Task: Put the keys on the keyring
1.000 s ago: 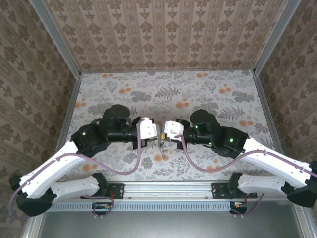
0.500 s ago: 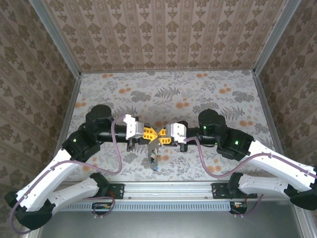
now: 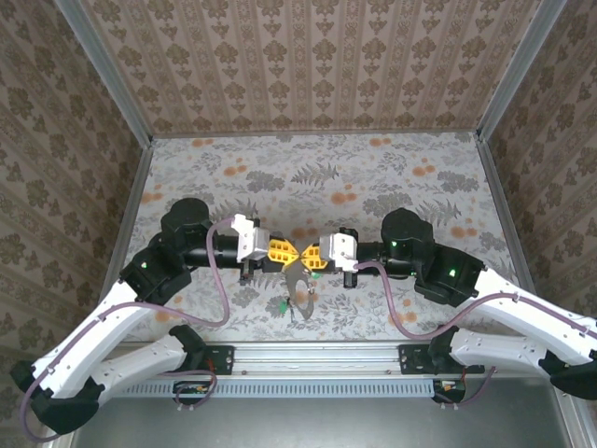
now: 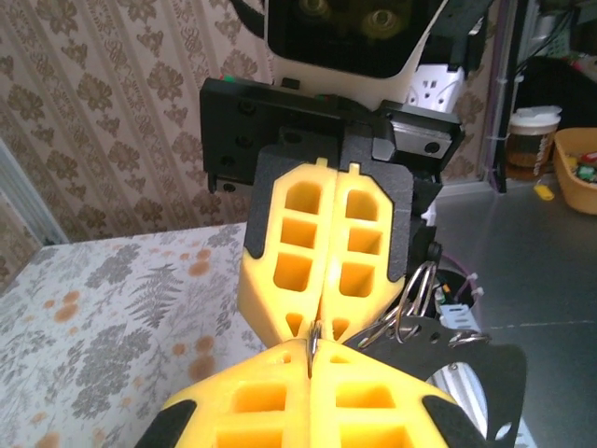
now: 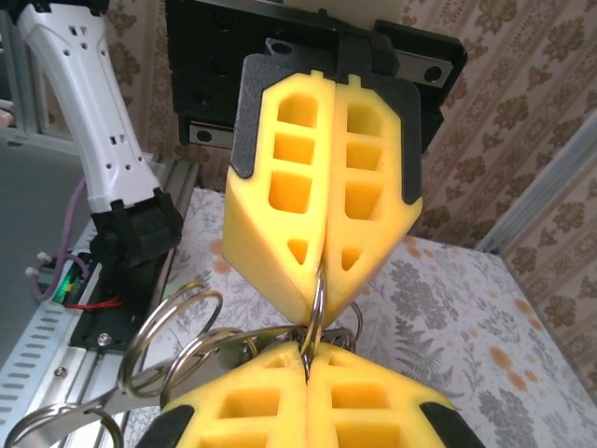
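My left gripper [image 3: 290, 252] and right gripper [image 3: 305, 255] meet tip to tip above the near middle of the table. Both are shut on the same thin metal keyring [image 5: 318, 297], which stands on edge between the two pairs of yellow fingers. In the left wrist view the keyring [image 4: 315, 338] is a sliver at my left gripper [image 4: 315, 353], with the right gripper [image 4: 326, 322] just above. A bunch of smaller rings [image 5: 173, 341] and a grey plate hangs beside my right gripper [image 5: 308, 362]. The keys [image 3: 297, 297] dangle below, one with a green head [image 3: 283, 303].
The flowered table [image 3: 392, 177] is walled by patterned panels on three sides. A metal rail [image 3: 317, 357] with both arm bases runs along the near edge. Purple cables loop under each forearm.
Both grippers have risen a little and turned from a downward slant to nearly level, tip to tip. The keyring with its keys has come up with them and now hangs between the tips.
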Motion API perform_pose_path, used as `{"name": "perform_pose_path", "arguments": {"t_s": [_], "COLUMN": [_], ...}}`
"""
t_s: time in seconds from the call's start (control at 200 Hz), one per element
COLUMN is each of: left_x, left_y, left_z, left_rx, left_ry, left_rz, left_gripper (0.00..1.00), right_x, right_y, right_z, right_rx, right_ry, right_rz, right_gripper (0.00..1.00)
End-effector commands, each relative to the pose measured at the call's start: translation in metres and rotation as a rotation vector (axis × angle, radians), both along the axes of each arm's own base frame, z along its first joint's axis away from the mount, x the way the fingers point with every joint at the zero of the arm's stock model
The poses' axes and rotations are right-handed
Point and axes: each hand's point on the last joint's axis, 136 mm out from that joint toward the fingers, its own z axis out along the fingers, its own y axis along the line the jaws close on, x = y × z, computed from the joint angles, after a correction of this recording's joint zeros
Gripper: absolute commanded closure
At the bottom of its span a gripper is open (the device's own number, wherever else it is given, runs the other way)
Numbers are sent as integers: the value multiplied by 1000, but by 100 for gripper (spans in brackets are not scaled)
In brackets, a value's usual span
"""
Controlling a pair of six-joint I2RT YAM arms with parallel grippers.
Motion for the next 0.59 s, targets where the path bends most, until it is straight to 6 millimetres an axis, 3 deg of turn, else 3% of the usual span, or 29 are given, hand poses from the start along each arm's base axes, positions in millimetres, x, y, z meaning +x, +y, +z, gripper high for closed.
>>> {"name": "perform_pose_path", "arguments": {"t_s": [0.0,0.145,0.59], "left_x": [7,14,22], "left_y": [7,6,-7], "left_z": [-1,-12,-31], "left_rx": [64,134,231], "left_ry": [-50,-65,-78], "left_rz": [67,97,98], "left_gripper": [90,83,81], "right_x": [12,18,21], "right_y": [-12,-8,0], "right_z": [12,3,-9], "right_rx": [21,-32,-84], "right_ry": [-38,-19,-5], "right_rz": [-90,-106,-95], "right_gripper": [100,100,100]}}
